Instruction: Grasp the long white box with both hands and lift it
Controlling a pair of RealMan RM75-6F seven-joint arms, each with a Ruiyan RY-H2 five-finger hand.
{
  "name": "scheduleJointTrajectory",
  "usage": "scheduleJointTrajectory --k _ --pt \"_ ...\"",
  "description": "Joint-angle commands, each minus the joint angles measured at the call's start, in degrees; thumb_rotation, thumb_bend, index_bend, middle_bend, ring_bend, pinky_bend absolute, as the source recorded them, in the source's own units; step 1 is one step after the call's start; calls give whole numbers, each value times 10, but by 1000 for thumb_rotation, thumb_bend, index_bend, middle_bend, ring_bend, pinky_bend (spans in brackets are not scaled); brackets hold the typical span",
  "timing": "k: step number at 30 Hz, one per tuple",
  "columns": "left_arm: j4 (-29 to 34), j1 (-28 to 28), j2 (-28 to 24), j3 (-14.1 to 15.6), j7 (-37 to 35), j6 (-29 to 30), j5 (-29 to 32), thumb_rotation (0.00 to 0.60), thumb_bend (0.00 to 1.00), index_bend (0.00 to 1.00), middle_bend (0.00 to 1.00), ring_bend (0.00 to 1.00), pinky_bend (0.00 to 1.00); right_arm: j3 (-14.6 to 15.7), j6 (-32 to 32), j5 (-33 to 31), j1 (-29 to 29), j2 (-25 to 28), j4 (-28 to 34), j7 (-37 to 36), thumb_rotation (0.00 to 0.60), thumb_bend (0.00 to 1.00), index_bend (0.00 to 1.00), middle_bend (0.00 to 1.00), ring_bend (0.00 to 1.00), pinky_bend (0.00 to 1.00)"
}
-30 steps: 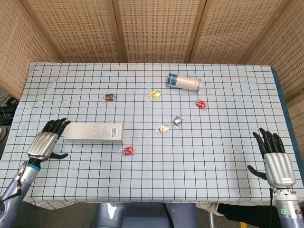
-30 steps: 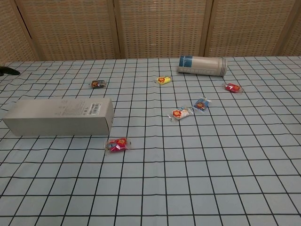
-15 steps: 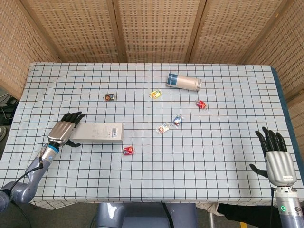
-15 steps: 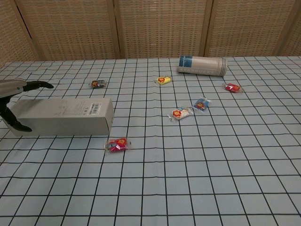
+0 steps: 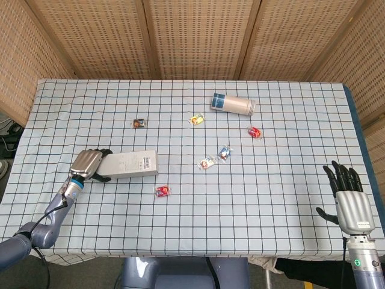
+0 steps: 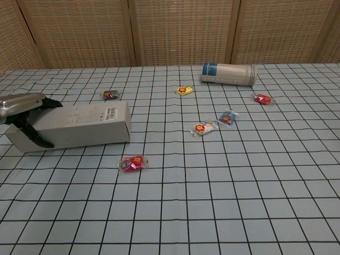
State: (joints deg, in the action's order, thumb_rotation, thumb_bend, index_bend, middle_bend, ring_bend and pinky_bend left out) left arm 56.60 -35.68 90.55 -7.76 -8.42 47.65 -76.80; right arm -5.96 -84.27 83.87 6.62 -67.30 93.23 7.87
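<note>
The long white box (image 5: 131,165) (image 6: 79,124) lies on the checked tablecloth at the left, with its barcode label facing up and its right end angled slightly away. My left hand (image 5: 88,164) (image 6: 22,108) grips the box's left end, fingers over the top and thumb down the front face. My right hand (image 5: 351,203) hovers at the table's front right corner, far from the box. Its fingers are spread and it holds nothing. The chest view does not show it.
A blue-and-white cylinder (image 5: 233,104) (image 6: 228,74) lies on its side at the back centre. Several small wrapped candies are scattered mid-table; a red one (image 5: 162,191) (image 6: 132,163) lies just in front of the box's right end. Wicker screens (image 5: 192,36) stand behind the table.
My left hand has moved right onto the box's left end and closed around it. The box has shifted right and turned a little. The right hand has barely moved.
</note>
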Motion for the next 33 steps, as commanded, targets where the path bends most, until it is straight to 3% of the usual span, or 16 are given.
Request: scheduleJointTrajectory --k 1,6,11,15,24,33 --pt "14 -2 -10 -9 -30 36 -20 600 67 674 520 482 535 0 3 3 3 2 7 5 600 0 0 0 0 0" --pt "76 -15 -46 -24 -17 56 -28 600 63 681 524 484 536 -8 20 7 21 24 38 32 600 0 0 0 0 0" --pt "148 -43 -63 -53 18 35 1 600 54 681 524 484 536 -26 80 -12 58 70 93 27 600 0 0 0 0 0" --pt "198 -96 -43 -94 90 5 54 600 51 680 524 484 536 -64 163 -62 116 121 146 39 600 0 0 0 0 0" --pt "197 -201 40 -140 254 -22 201 600 41 678 524 484 536 -114 267 -174 216 165 211 98 600 0 0 0 0 0" --pt "168 -290 116 -159 371 5 326 600 41 674 524 484 536 -112 307 -301 294 164 248 187 600 0 0 0 0 0"
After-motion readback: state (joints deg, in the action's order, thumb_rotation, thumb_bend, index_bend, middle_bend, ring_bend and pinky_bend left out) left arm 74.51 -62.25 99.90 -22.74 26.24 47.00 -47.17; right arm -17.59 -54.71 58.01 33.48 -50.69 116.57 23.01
